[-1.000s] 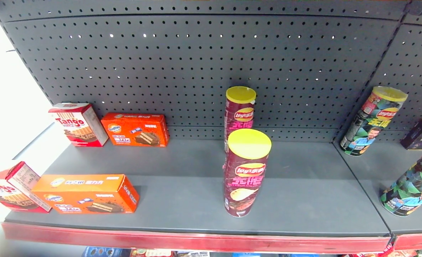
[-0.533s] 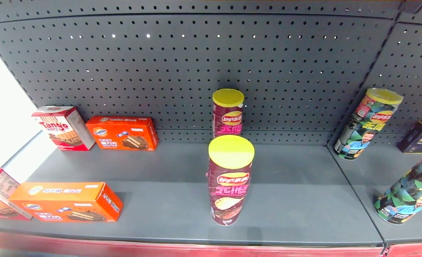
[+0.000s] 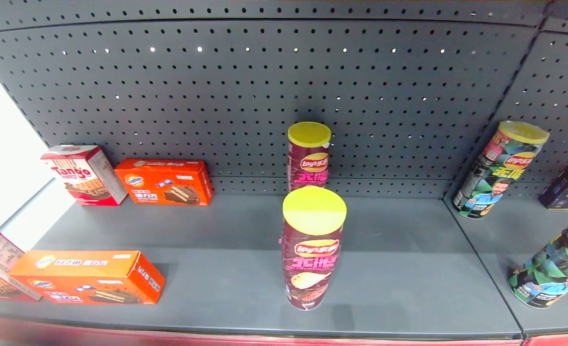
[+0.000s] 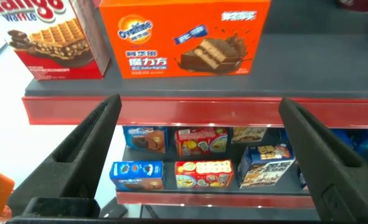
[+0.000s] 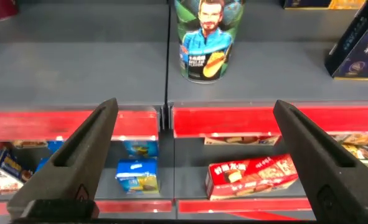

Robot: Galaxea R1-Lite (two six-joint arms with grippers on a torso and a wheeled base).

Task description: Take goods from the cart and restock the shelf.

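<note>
1. My left gripper hangs just in front of the shelf edge, jaws spread wide with nothing between them; my right gripper is likewise released and empty
2. Of the stock, the near maroon tube stands upright mid-shelf, and the far maroon tube stands behind it against the back panel
3. At the left lie the near orange box and the far orange box, each with a red wafer box just beside it; a green tube stands at the far right
4. I judge the tubes light and stiff but smooth-walled and tall, so apt to slip or topple; I would clamp around mid-body, below the yellow lid
5. The boxes look like light, thin card that dents; I would pinch gently across the narrow faces
</note>
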